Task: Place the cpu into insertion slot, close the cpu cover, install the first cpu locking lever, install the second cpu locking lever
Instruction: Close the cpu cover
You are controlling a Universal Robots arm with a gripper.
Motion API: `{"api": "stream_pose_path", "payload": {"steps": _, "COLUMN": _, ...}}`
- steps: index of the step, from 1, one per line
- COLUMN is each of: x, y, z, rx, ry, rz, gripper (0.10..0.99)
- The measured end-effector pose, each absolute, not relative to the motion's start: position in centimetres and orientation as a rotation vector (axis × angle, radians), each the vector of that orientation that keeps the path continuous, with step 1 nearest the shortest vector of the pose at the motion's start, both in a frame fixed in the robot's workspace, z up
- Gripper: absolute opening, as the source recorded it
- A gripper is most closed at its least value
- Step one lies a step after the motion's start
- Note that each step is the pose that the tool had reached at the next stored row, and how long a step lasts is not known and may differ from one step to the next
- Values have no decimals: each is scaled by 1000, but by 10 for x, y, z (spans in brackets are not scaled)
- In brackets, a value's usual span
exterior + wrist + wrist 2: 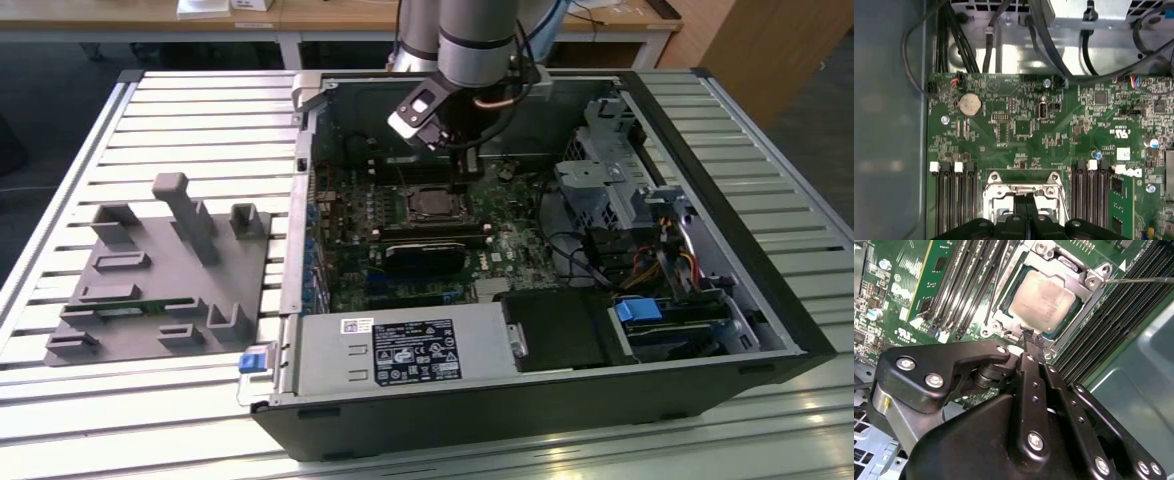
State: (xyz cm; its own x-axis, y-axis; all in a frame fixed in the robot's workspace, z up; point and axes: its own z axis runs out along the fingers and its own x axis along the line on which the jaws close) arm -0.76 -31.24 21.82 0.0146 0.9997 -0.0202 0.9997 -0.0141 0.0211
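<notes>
Hanging with fingertips pinched together and empty, the gripper (1033, 337) sits at the insertion slot's (1093, 281) rim beside the seated cpu (1041, 297); memory slots (969, 280) crowd both sides.

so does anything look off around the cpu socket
Mostly tidy: the cpu lies flat and square inside the cpu cover. One oddity: a thin lever juts out from the cover's corner across the memory slots rather than lying along the frame, so it looks unlatched. The shut gripper sits at the cover's edge.
</notes>
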Motion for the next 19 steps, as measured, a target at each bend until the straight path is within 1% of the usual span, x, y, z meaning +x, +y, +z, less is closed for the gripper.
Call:
{"api": "stream_pose_path", "payload": {"steps": 10, "x": -22, "y": -311, "z": 218, "rx": 2217, "ry": 2185, "rz": 1, "gripper": 106}}
{"api": "stream_pose_path", "payload": {"steps": 19, "x": -31, "y": -311, "z": 210, "rx": 2216, "ry": 2185, "rz": 1, "gripper": 106}}
